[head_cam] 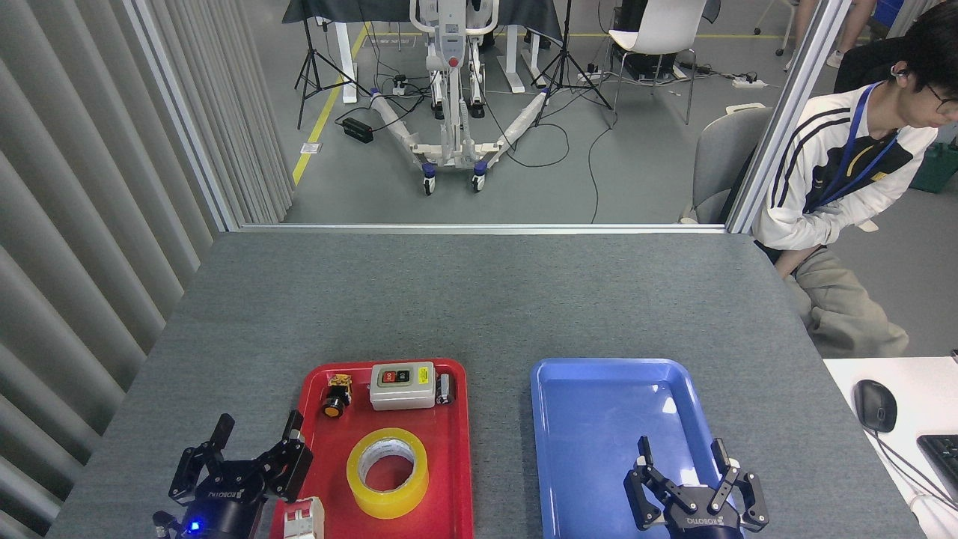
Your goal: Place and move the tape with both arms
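The tape, a yellow translucent roll with a white printed core, lies flat in the red tray, near its front. My left gripper is open at the tray's left edge, left of the roll and apart from it. My right gripper is open with nothing between its fingers, low over the front part of the blue tray.
The red tray also holds a grey switch box with red and black buttons, a small yellow-black push button, a small metal part and a white-red breaker. A seated person is at the back right. Ribbed wall panels run along the left.
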Tool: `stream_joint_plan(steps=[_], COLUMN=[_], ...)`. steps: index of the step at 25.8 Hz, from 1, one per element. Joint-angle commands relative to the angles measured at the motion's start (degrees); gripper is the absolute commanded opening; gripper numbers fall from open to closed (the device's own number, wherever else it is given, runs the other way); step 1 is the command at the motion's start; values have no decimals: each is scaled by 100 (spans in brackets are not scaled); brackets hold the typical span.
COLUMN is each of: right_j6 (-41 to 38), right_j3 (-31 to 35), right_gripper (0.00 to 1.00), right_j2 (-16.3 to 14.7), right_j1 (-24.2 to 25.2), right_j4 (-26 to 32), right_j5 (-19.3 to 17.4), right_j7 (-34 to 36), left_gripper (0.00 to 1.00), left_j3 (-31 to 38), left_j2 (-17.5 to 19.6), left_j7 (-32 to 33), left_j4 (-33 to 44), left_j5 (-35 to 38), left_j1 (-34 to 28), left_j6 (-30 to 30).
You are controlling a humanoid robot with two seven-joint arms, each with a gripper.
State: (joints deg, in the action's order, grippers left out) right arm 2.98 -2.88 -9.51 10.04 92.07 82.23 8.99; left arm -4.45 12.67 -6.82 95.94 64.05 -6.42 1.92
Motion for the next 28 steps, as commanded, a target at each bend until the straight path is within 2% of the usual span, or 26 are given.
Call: stream_joint_plan(steps=[1,28], right_j6=[1,-263], right_j3=[-2,24], right_gripper=[99,99], right_j2=[19,-16], right_j1=[16,-2], right_j4=[4,-5], right_j5=[4,4], right_j7=[-12,129], left_gripper=[100,100], left_j3=[-3,-3], left_j2=[-10,60], left_j7=[5,32], left_j4=[4,-14], left_j5=[-7,-42], left_j1=[0,9], left_j6=[19,63])
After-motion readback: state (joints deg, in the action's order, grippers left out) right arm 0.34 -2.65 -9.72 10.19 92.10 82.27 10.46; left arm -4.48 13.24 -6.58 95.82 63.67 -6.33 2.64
